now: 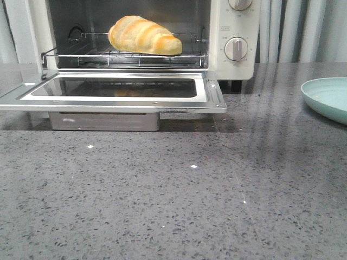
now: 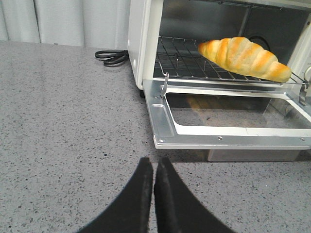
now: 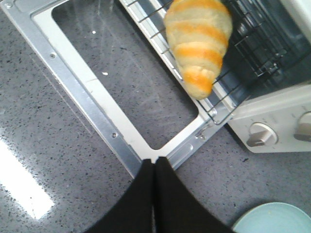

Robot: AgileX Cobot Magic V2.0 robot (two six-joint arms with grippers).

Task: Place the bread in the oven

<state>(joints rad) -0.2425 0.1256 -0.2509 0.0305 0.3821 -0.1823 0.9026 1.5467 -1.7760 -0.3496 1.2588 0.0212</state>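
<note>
The golden-brown bread [image 1: 144, 36] lies on the wire rack [image 1: 81, 54] inside the cream-white oven [image 1: 234, 32], whose glass door [image 1: 108, 89] hangs open and flat. The bread also shows in the left wrist view [image 2: 245, 58] and the right wrist view [image 3: 199, 43]. My left gripper [image 2: 153, 163] is shut and empty, low over the counter in front of the door's corner. My right gripper [image 3: 154, 161] is shut and empty, above the door's front edge [image 3: 121, 141]. Neither gripper shows in the front view.
A pale green plate [image 1: 328, 97] sits on the grey speckled counter at the right, also in the right wrist view [image 3: 274, 218]. A black power cord [image 2: 112, 57] lies coiled beside the oven. Two knobs [image 1: 236, 47] are on the oven's right panel.
</note>
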